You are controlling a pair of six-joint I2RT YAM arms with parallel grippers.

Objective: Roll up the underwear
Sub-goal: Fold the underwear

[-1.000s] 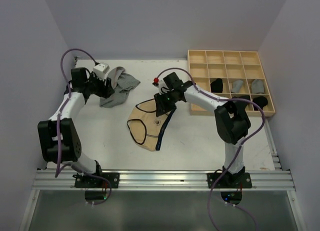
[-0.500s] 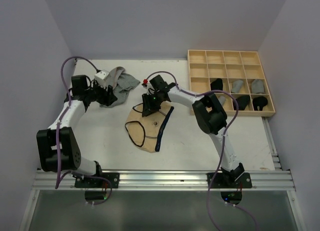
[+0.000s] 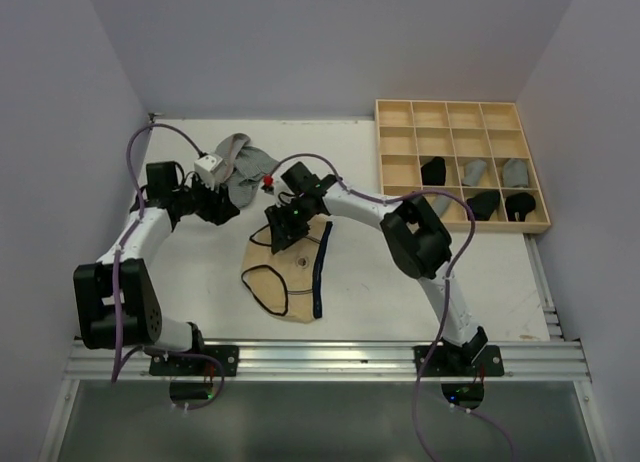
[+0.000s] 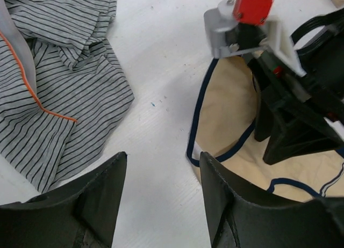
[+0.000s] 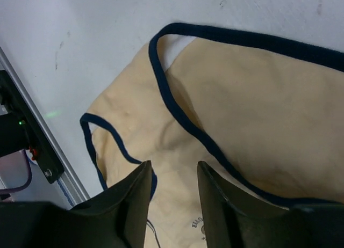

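Right gripper (image 3: 276, 232) was held over far edge of tan underwear (image 3: 292, 274), fingers apart. Left gripper (image 3: 230, 206), also spread, was moving slowly at its left, beside striped grey underwear (image 3: 246, 168).

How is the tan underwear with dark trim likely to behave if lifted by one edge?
Probably floppy: the tan underwear lies flat with soft wrinkles, so it would likely sag from the right gripper. Likely light, being thin cloth. Pushed, it may bunch rather than slide whole.
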